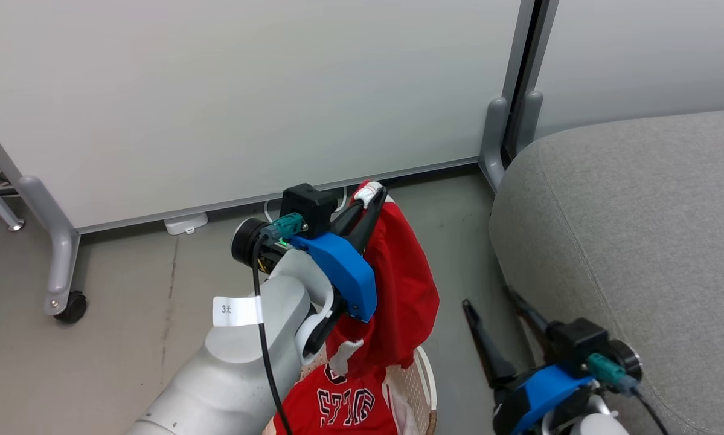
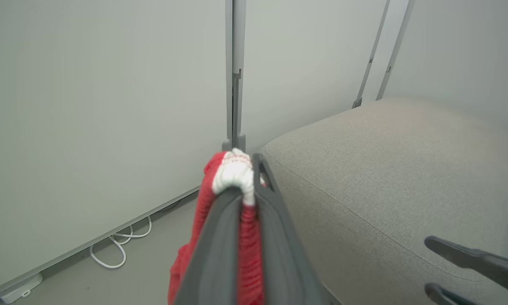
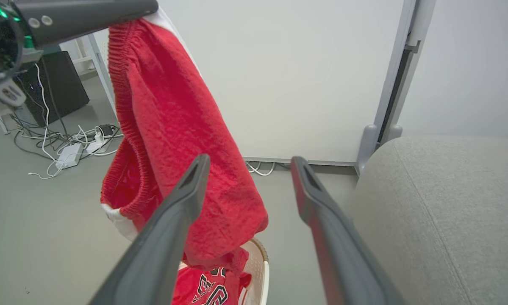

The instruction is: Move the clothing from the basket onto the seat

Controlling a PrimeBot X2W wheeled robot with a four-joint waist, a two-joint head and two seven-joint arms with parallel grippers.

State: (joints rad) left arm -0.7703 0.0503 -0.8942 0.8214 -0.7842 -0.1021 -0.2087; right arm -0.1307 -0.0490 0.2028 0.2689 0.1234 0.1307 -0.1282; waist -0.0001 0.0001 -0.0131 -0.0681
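Observation:
My left gripper (image 1: 371,196) is shut on the white-trimmed edge of a red garment (image 1: 407,284), which hangs in the air above the basket (image 1: 427,374). In the left wrist view the trim (image 2: 236,173) bunches between the closed fingers. A red jersey (image 1: 343,405) with black-and-white numbers lies in the basket. My right gripper (image 1: 491,302) stands open and empty between the basket and the light-grey seat (image 1: 627,229). In the right wrist view its fingers (image 3: 181,203) frame the edge of the hanging garment (image 3: 173,127) and the basket rim (image 3: 262,262).
Pale partition panels (image 1: 247,90) on grey wheeled legs (image 1: 66,266) stand close behind the basket and the seat. White cables (image 2: 118,245) lie along the panel's foot. More cables and a power strip (image 3: 67,148) lie near a black box (image 3: 63,80) on the grey floor.

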